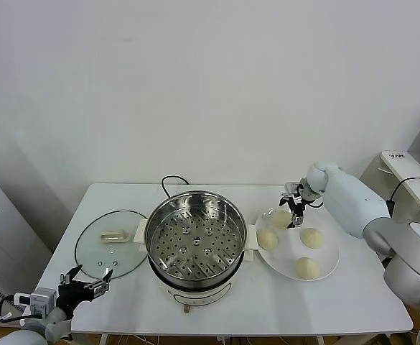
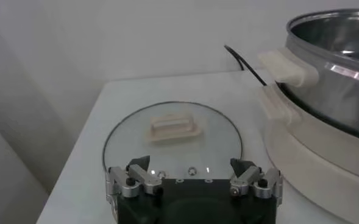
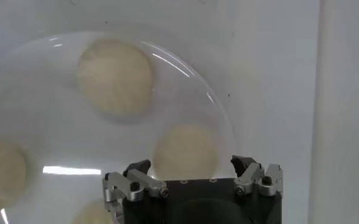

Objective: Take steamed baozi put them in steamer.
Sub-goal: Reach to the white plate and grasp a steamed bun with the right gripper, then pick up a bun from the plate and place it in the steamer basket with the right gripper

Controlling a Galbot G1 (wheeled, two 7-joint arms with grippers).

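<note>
Head cam: high, facing down at table (image 1: pixel 353 302). L wrist cam: low, near glass lid (image 2: pixel 170 143) (shared w/ head). R wrist cam: close above plate (image 3: pixel 45 85).

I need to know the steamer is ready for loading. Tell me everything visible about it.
The steamer is a large round pot of shiny stainless steel on a white base with side handles, standing upright at the table's middle. Its perforated tray holds no buns. It is uncovered; the glass lid lies flat on the robot's left, the plate on its right, close by its handle. A black cord runs behind. Neither gripper touches it.
</note>
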